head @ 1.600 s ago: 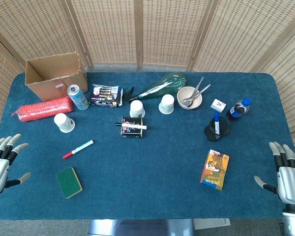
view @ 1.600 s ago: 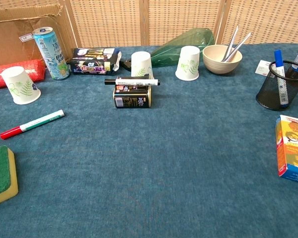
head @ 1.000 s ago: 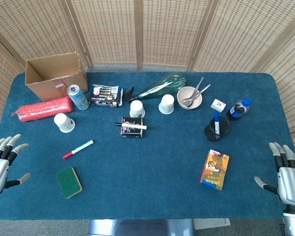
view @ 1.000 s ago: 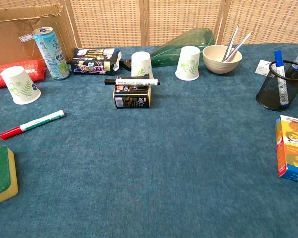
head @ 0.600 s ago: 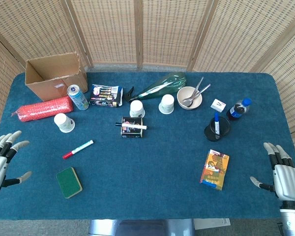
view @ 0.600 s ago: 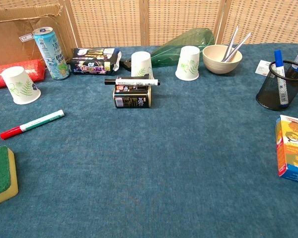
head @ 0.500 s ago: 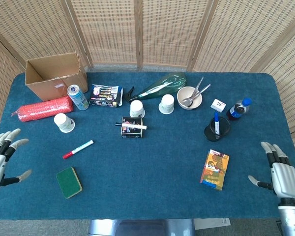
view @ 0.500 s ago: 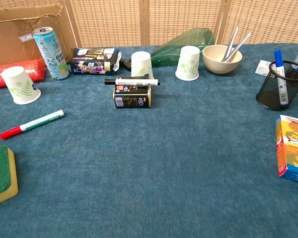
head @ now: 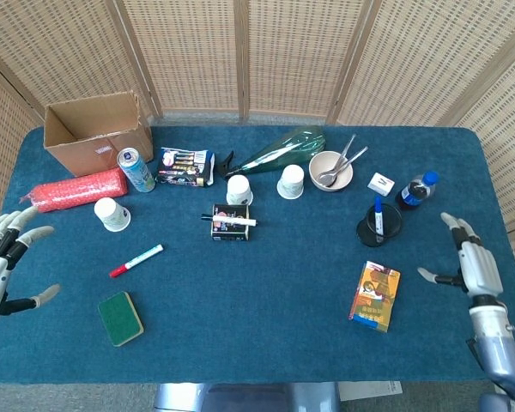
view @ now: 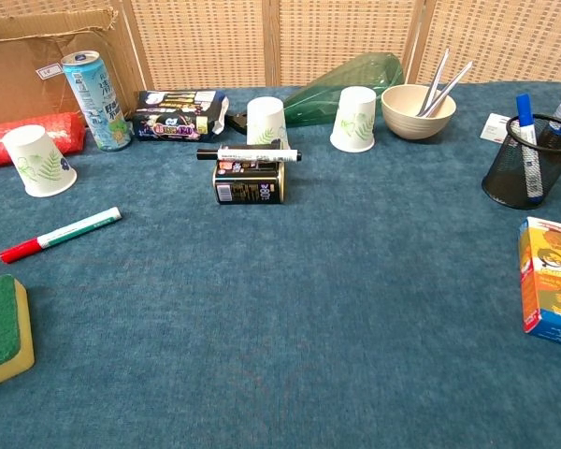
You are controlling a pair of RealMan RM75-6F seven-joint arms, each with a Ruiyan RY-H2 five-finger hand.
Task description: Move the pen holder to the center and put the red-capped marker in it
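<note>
my left hand (head: pixel 2 262) hangs off the table's left edge, well left of the red-capped marker (head: pixel 136 260), fingers spread and holding nothing. left to right, taking that marker as my landmark: one red mesh roll (head: pixel 73 189) and one cardboard box (head: pixel 96 131) lie up and left of it, one green sponge (head: pixel 121 318) just below it, one drink can (head: pixel 136 169) above it. i count three paper cups: one (head: pixel 112 214) just up-left of the marker, two (head: pixel 239 190) (head: pixel 290 181) up and to its right. one snack packet (head: pixel 185 166) lies above it, and one small dark can lying on its side (head: pixel 230 223) to its right carries one black-capped marker (head: pixel 229 220) across its top. further right lie one green bag (head: pixel 285 149), one bowl (head: pixel 330 170) with utensils in it, one pen holder (head: pixel 379 226) with one blue-capped marker (head: pixel 377 214) standing in it, one small white box (head: pixel 381 184), one bottle (head: pixel 417 190) and one colourful carton (head: pixel 375 295). the pen holder stands far to the right of the red-capped marker, near the table's right side. between the marker and the carton the blue cloth (head: pixel 266 300) lies open, with bare room along the near edge. my right hand (head: pixel 470 264) floats over the right edge, right of the carton, fingers apart and holding nothing.
</note>
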